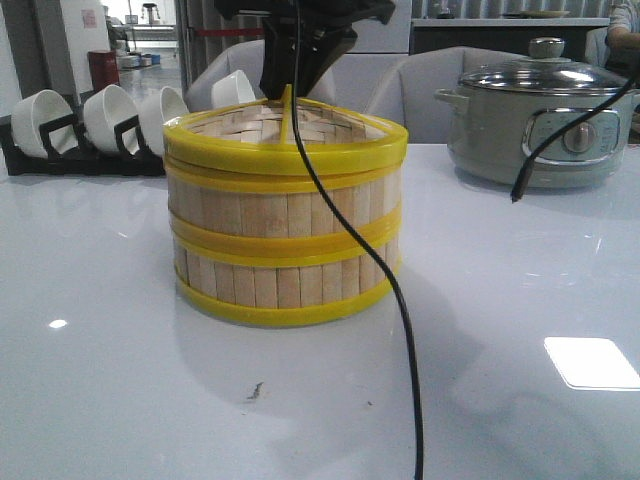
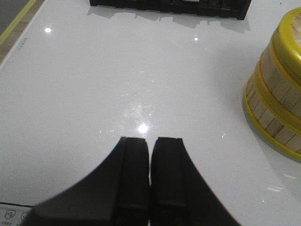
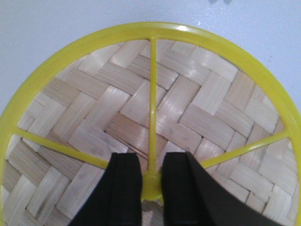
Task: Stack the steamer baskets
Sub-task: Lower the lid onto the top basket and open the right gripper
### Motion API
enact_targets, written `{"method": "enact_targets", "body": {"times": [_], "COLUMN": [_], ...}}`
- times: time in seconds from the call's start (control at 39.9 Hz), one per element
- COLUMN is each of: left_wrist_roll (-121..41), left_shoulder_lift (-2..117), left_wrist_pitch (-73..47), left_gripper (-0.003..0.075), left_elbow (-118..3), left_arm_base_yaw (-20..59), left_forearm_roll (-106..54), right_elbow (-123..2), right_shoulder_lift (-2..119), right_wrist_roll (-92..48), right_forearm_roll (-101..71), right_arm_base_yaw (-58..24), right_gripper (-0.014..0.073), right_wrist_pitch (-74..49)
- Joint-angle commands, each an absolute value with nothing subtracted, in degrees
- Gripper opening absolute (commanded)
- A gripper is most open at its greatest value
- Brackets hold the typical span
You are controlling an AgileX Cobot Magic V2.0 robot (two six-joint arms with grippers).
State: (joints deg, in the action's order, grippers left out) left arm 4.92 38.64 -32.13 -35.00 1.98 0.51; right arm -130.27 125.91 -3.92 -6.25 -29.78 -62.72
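The steamer baskets (image 1: 285,250) stand as a two-tier stack at the centre of the front frame on the white desk (image 1: 520,300), capped by the woven-bamboo lid (image 3: 150,122). The right gripper (image 3: 150,181) reaches straight down from the top of the frame — its fingers (image 3: 124,188) pinch the lid's yellow hub. The left gripper (image 2: 150,155) hovers over bare desk, fingers (image 2: 134,174) pressed together, the stack at that frame's right edge. Behind: a black bowl rack (image 1: 70,140) upper left, a grey electric pot (image 1: 540,120) upper right — open desk on every side. A black cable (image 1: 400,300) droops across the front.
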Motion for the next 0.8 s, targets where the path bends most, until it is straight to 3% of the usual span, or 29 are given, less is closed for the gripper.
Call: {"method": "enact_targets", "body": {"times": [0.0, 0.25, 0.78], "left_wrist_roll": [5.3, 5.3, 5.3], "left_shoulder_lift": [38.4, 38.4, 38.4], "left_wrist_pitch": [-28.0, -28.0, -28.0], "left_gripper": [0.0085, 0.0085, 0.0085], "left_elbow": [-36.7, -36.7, -36.7], "left_arm_base_yaw": [2.3, 2.3, 2.3], "left_forearm_roll": [0.4, 0.4, 0.4], "right_elbow": [-132.4, -132.4, -132.4], "right_shoulder_lift": [122.2, 122.0, 117.4], "right_wrist_roll": [-4.1, -4.1, -4.1], "right_forearm_roll": [-6.4, -6.4, -4.7], "right_arm_base_yaw": [-29.8, -29.8, -26.1], "right_gripper": [0.0063, 0.0389, 0.0403], "right_wrist_pitch": [-59.1, -58.6, -54.8]}}
